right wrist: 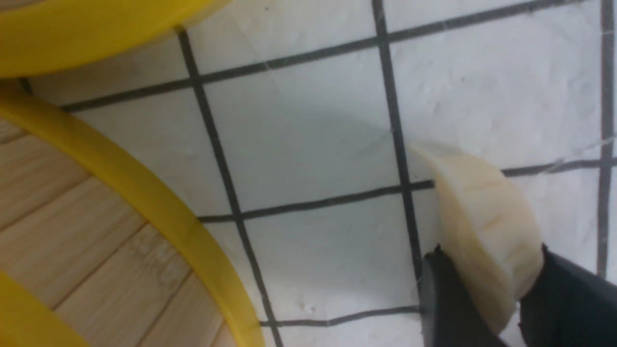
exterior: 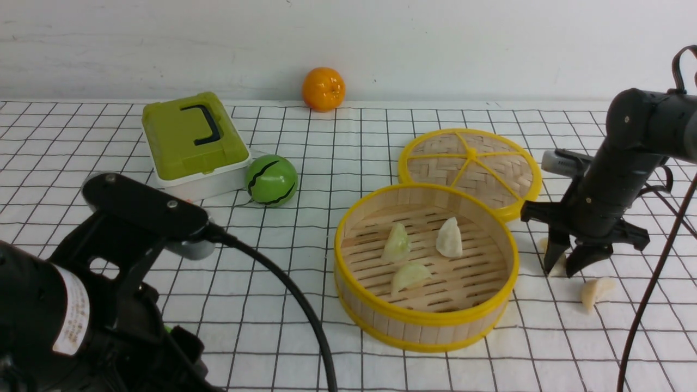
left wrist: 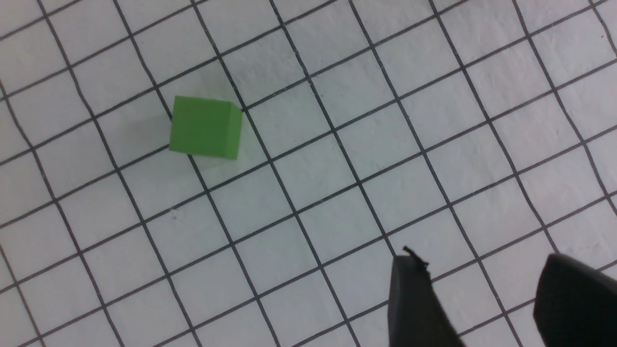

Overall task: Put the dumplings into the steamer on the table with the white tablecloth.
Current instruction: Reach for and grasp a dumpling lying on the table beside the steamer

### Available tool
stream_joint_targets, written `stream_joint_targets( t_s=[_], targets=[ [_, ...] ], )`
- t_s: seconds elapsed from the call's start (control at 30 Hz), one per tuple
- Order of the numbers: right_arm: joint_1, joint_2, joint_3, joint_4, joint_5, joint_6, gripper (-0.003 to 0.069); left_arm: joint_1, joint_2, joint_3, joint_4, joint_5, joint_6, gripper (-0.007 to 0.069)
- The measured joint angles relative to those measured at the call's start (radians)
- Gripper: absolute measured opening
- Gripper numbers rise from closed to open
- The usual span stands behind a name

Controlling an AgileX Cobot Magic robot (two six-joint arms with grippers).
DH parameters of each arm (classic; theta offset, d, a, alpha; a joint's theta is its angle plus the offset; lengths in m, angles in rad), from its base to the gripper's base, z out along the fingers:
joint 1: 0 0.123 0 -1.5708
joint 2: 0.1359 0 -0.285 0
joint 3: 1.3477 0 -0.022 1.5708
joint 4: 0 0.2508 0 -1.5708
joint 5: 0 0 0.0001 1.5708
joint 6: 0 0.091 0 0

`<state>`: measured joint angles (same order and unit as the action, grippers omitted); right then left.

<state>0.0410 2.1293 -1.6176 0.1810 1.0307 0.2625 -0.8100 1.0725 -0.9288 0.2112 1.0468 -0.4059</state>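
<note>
Three dumplings (exterior: 409,275) are seen lying inside the steamer (exterior: 425,321), which is set on the gridded white tablecloth (exterior: 245,326) just in front of its lid (exterior: 471,163). A fourth dumpling (right wrist: 482,231) is pinched between the fingers of the right gripper (exterior: 561,269), low at the cloth just right of the steamer; whether it is lifted cannot be told. A fifth dumpling (exterior: 596,291) is seen loose nearby. The left gripper (left wrist: 482,284) is spread over bare cloth with nothing between its fingers, a green cube (left wrist: 205,126) well apart from it. A white label (exterior: 71,318) is stuck on the left arm (exterior: 32,305); its print cannot be read.
</note>
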Motion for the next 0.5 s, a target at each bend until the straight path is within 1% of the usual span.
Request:
stream_joint_targets(
  t_s=[0.03,0.07,0.23,0.33,0.4,0.5],
  targets=[
    [0.0,0.0,-0.001,-0.005,0.004,-0.008,0.0165,0.0,0.0,0.0,0.0,0.0,0.0,0.0328],
    [0.0,0.0,-0.005,-0.012,0.009,-0.017,0.0162,0.0,0.0,0.0,0.0,0.001,0.0,0.0323],
    [0.0,-0.004,-0.049,-0.065,0.058,-0.082,0.0162,0.0,0.0,0.0,0.0,0.017,0.0,0.0298],
    [0.005,-0.038,-0.09,-0.075,0.092,-0.153,0.0162,0.0,0.0,0.0,0.0,0.024,0.0,0.0282],
    [0.028,-0.099,-0.1,-0.077,0.113,-0.203,0.0162,0.0,0.0,0.0,-0.001,0.026,0.0,0.0269],
    [0.1,-0.204,-0.102,-0.076,0.163,-0.276,0.0162,0.0,0.0,0.0,-0.003,0.009,0.0,0.0257]
  ],
)
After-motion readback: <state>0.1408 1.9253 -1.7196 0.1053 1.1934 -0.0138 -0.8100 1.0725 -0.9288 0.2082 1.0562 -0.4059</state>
